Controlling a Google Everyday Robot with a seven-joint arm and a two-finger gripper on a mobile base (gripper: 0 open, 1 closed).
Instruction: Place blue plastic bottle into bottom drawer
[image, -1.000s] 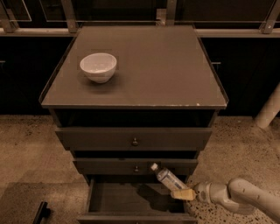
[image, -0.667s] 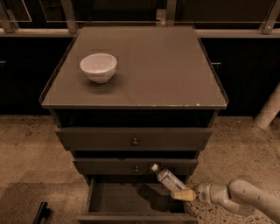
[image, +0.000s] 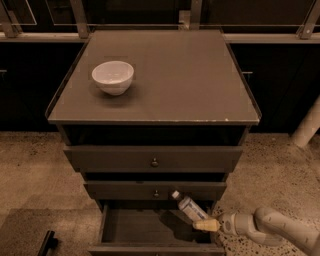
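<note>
The blue plastic bottle (image: 190, 206) is tilted, white cap up and to the left, over the right end of the open bottom drawer (image: 145, 227). My gripper (image: 204, 223) comes in from the lower right on a pale arm and is shut on the bottle's lower end. The bottle hangs just in front of the middle drawer's face and above the drawer's floor. The bottom drawer is pulled out and I see nothing lying inside it.
A white round bowl (image: 113, 76) stands on the cabinet top (image: 200, 80) at the left. Two upper drawers with small knobs (image: 154, 162) are closed. Speckled floor surrounds the cabinet. A dark object (image: 46, 243) lies at the lower left. A pale post (image: 307, 125) stands at the right.
</note>
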